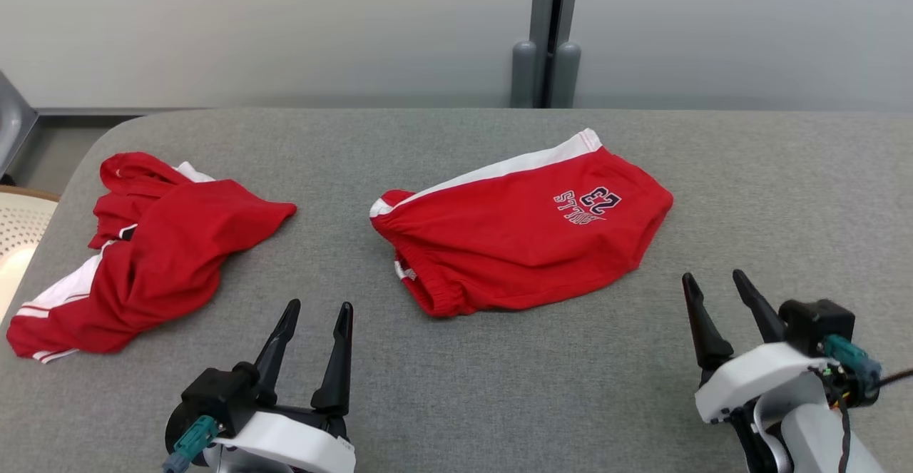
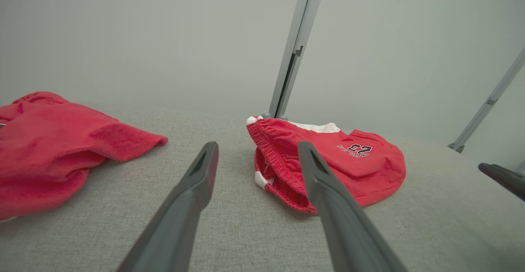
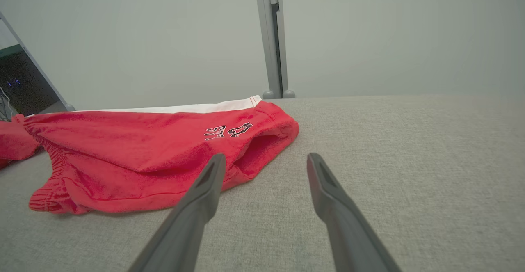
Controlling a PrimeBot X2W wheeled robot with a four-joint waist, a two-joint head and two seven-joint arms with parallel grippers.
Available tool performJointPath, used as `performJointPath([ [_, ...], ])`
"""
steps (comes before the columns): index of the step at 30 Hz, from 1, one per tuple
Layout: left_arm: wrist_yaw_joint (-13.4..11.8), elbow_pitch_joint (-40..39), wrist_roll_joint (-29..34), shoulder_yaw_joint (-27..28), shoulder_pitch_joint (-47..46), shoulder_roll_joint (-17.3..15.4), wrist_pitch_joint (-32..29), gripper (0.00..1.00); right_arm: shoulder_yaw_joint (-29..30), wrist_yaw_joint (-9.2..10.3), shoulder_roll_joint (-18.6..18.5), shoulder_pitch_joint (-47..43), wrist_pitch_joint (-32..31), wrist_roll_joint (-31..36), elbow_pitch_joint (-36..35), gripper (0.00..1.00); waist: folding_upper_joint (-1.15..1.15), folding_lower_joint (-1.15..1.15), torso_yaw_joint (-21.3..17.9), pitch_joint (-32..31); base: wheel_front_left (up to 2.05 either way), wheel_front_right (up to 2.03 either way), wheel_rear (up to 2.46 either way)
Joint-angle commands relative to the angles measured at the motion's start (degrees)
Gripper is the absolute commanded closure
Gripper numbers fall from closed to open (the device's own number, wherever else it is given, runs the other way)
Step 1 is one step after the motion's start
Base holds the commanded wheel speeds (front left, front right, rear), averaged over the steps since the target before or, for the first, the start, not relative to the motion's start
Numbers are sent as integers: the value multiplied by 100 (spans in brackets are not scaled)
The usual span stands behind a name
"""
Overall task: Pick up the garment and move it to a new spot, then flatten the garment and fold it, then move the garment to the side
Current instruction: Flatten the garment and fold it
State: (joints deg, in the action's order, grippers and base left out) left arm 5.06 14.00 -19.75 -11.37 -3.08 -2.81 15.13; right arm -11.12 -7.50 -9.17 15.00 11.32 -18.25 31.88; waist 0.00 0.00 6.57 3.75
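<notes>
A pair of red shorts [image 1: 524, 234] with a white side stripe and a "23" print lies loosely folded at the middle of the grey table; the same shorts [image 2: 328, 161] [image 3: 143, 149] show in both wrist views. A second red and white garment [image 1: 143, 252] lies crumpled at the table's left; this crumpled garment [image 2: 53, 140] fills the left side of the left wrist view. My left gripper [image 1: 318, 307] [image 2: 258, 149] stands open near the front edge, short of the shorts' waistband. Off to the shorts' right, my right gripper [image 1: 713, 277] [image 3: 266, 161] is open with nothing between its fingers.
The grey fabric table [image 1: 499, 387] has a rounded far-left corner. A grey post [image 1: 548, 38] stands behind its far edge against a pale wall. A perforated cream object [image 1: 18, 234] sits beyond the left edge. My right fingertip [image 2: 498, 175] shows at the left wrist view's right edge.
</notes>
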Motion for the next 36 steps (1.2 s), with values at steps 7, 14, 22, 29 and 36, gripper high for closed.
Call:
performJointPath([
  [7,-10,63,-138,-249,-269,-22,2,0,260,2,-35,814,-586,-534,560,0,0,0,474,411,0,0,0],
  [14,-15,153,-76,-480,-484,-21,2,0,554,0,-104,1456,-892,-789,1358,0,0,0,841,674,0,0,0],
  [22,-67,132,-190,-553,-560,-17,1,0,977,1,-31,1958,-1001,-870,2296,0,0,0,1017,781,0,0,0],
  [29,-118,102,-274,-639,-611,-20,2,0,1153,2,-29,2244,-1100,-870,2838,0,0,0,1039,864,0,0,0],
  [36,-103,83,-307,-702,-712,-20,2,0,1340,2,23,2591,-1251,-983,3273,0,0,0,1056,1019,0,0,0],
])
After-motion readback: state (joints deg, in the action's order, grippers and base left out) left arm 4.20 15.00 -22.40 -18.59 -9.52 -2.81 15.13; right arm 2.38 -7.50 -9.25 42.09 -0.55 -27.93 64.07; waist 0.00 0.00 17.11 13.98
